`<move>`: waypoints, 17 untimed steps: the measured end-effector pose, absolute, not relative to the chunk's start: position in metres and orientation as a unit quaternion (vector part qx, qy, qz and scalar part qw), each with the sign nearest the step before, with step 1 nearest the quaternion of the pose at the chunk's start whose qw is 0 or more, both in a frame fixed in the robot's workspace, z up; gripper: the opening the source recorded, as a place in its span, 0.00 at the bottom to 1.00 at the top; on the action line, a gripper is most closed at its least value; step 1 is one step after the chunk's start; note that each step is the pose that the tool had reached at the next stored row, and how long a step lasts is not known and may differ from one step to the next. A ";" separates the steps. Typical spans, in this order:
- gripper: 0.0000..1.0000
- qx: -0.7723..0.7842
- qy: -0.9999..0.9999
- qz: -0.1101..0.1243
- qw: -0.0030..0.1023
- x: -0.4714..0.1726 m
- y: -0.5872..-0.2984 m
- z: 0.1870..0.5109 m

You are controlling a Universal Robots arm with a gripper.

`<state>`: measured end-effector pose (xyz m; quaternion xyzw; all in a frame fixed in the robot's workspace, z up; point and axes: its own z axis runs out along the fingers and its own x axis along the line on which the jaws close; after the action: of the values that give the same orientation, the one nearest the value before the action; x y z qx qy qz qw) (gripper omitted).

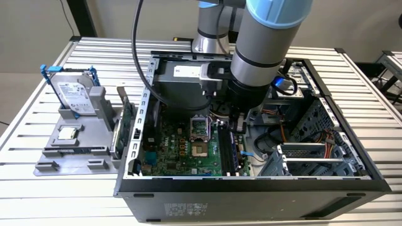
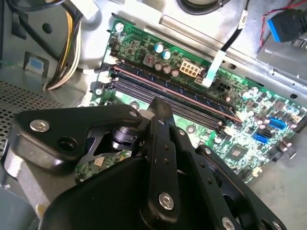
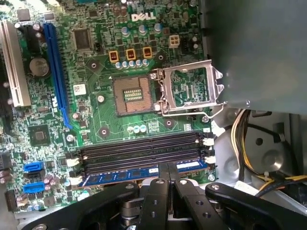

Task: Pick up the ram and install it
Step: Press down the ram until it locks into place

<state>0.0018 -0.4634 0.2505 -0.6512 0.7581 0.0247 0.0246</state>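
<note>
First wrist view, the ram (image 3: pixel 144 173): a blue stick with a label lies along the memory slot nearest the gripper (image 3: pixel 168 178), beside three bare black slots (image 3: pixel 139 148).
Exterior view, left to right: a grey parts stand (image 1: pixel 75 150) with a hard drive (image 1: pixel 74 96) sits on the slatted tabletop (image 1: pixel 25 188) at the exterior view's left; the open computer case (image 1: pixel 251 188) holds the middle; the arm (image 1: pixel 264 52) reaches down into it, over the motherboard (image 1: pixel 179 150).
Fingers: in both wrist views the black fingers (image 3: pixel 160 184) stand pressed close, with the tips meeting right at the stick's upper edge; whether they pinch it or merely push on it cannot be told.
Step in hand: judged from this, the seating stage, with the stick already at its slot and no longer on the stand.
Next move calls for: straight, even pressure along the slot line, so that both white end latches (image 3: pixel 207 160) can close; a tilt might leave one end high.
Hard to make out: whether the stick is fully home, and whether the latches have snapped shut.
Hidden: in the second wrist view the gripper body (image 2: pixel 158 163) covers the near slots.
</note>
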 end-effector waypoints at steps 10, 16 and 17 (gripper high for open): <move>0.00 -0.670 0.741 0.025 0.025 0.002 -0.463 0.251; 0.00 -0.670 0.741 0.024 0.026 0.007 -0.463 0.244; 0.00 -0.670 0.741 0.024 0.026 0.009 -0.463 0.242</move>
<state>0.0094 -0.4633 0.2419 -0.6705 0.7411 0.0237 0.0259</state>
